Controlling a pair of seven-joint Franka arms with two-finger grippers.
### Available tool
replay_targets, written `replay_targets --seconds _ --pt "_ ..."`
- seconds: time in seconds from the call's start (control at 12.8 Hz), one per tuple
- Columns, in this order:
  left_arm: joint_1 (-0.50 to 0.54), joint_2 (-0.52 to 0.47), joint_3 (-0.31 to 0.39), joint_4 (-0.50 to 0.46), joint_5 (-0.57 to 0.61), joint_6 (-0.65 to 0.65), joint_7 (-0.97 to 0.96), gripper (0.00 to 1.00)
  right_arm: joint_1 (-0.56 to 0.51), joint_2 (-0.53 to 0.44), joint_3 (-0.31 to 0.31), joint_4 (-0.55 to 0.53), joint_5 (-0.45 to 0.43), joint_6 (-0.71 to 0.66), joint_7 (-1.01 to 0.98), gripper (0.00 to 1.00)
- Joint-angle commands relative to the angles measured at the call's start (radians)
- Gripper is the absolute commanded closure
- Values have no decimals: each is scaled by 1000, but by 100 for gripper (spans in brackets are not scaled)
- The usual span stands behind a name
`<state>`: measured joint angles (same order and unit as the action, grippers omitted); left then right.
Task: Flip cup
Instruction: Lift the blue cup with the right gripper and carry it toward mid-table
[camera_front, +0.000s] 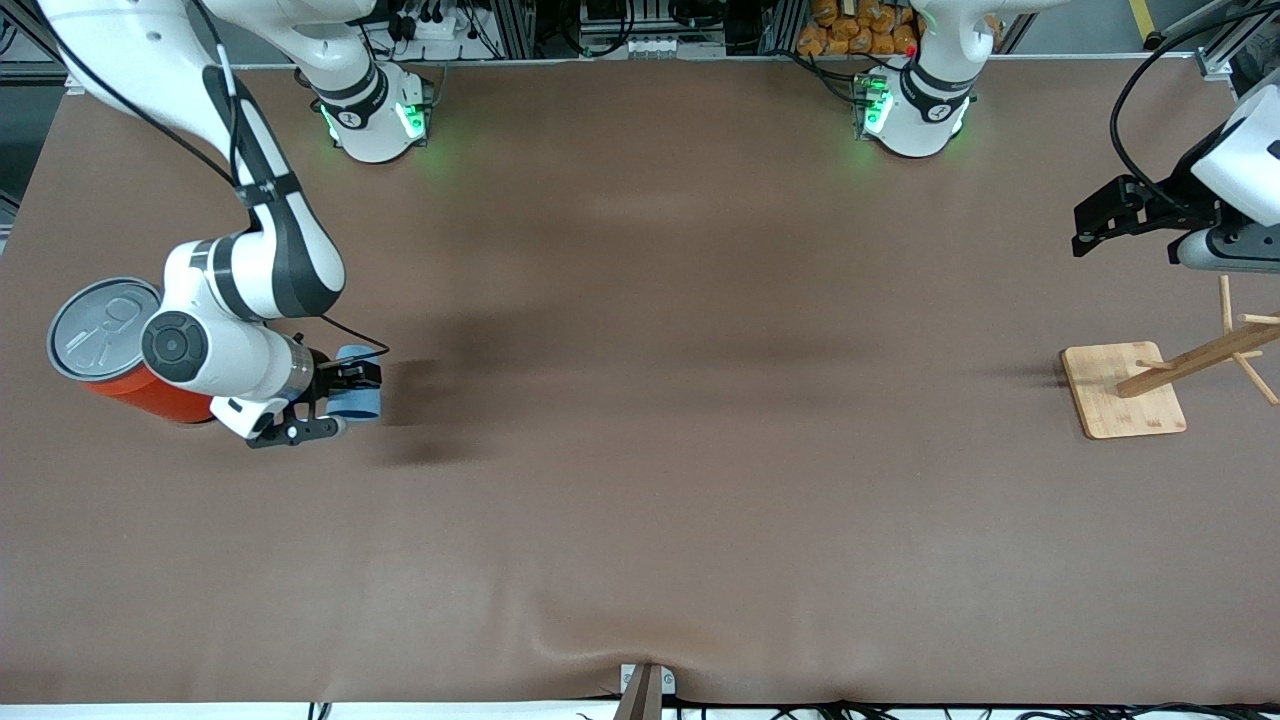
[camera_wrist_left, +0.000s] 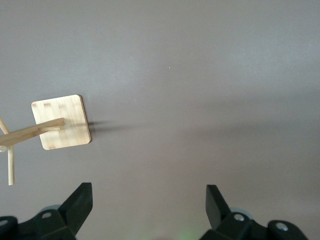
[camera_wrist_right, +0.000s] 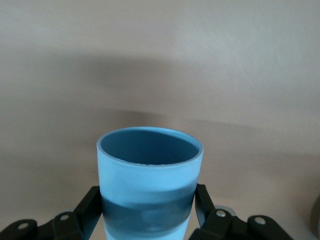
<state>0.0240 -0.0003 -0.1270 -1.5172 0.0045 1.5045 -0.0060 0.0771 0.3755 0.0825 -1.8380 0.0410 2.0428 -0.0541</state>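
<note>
Cup (camera_wrist_right: 150, 185): small, light blue, darker inside, clamped at its sides between the fingers of the right gripper (camera_front: 335, 400) at the right arm's end of the brown table (camera_front: 640, 480); whether it touches the table cannot be told. Orange can (camera_front: 115, 355): grey pull-tab lid, standing just beside that arm's wrist. Left gripper (camera_wrist_left: 150, 210): fingers apart, holding nothing, waiting above the table near the wooden rack (camera_front: 1140, 385) at the left arm's end.

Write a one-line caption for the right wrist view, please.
Right pincer shut on light-blue cup, its open mouth showing.
</note>
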Motion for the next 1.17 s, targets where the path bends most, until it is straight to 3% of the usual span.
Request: replay_targets --seconds 0.0,0.23,0.47,0.62,0.78,0.94,1.09 --pt "5 -9 -6 3 -14 -4 -11 0 91 51 11 184 34 -87 -4 100" --pt "4 -9 -8 3 -14 -3 -11 0 133 98 38 311 125 -110 -16 100" --pt "5 -9 -6 3 -14 -4 -11 0 194 181 92 417 100 -95 -181 100" --pt "5 -9 -6 3 -14 -3 -11 0 271 223 92 445 82 14 -323 100" --pt "5 -9 -8 3 -14 -4 -11 0 352 243 92 451 15 80 -342 100" --pt "5 -9 -6 3 -14 -3 -11 0 432 288 94 503 -144 83 -444 100" --pt "5 -9 -8 3 -14 -3 -11 0 492 330 97 513 -190 106 -522 100"
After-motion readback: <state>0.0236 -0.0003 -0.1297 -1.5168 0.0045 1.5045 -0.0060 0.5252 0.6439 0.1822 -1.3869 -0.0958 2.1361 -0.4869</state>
